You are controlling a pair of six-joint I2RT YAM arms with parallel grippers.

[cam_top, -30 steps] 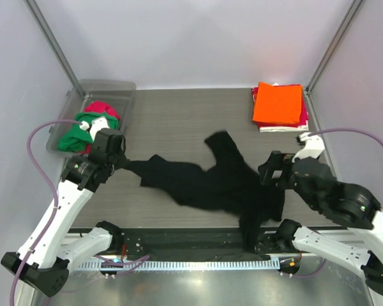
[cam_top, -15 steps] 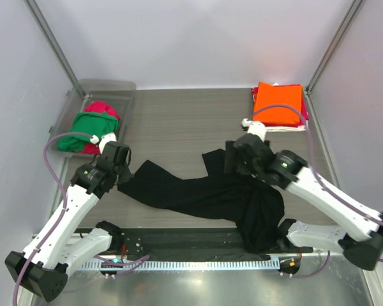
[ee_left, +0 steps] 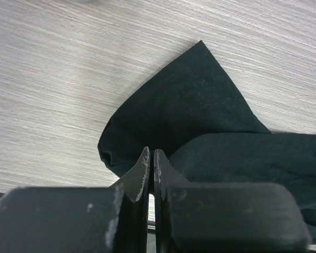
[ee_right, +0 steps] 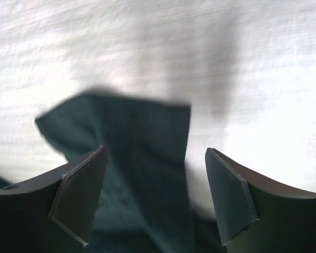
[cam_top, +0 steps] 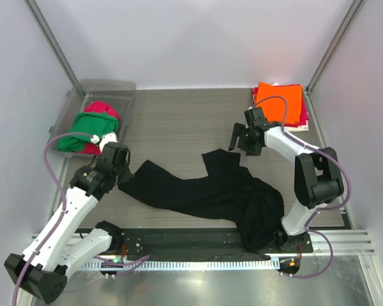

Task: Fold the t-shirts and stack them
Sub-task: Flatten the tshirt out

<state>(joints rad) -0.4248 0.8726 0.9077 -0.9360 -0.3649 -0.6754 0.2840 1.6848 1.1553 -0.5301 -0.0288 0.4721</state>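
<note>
At the left, a clear bin (cam_top: 105, 84) holds a green t-shirt (cam_top: 83, 131) and a crimson t-shirt (cam_top: 102, 107), both crumpled. Just right of it, the left gripper (ee_left: 151, 168) has its jaws pressed together at the left corner of the black t-shirt (cam_top: 198, 191), seemingly pinching a thin fold. The shirt sprawls rumpled across the middle of the table (cam_top: 179, 121), its right part bunched at the near edge. It is likely light, limp and quick to bunch, so edges and corners, pulled taut, are the best holds. The right gripper (ee_right: 155, 153) hovers with jaws apart above the far sleeve (ee_right: 142, 126), holding nothing; that sleeve's end looks a fair hold. At far right, an orange t-shirt (cam_top: 279, 103) tops the folded stack.
</note>
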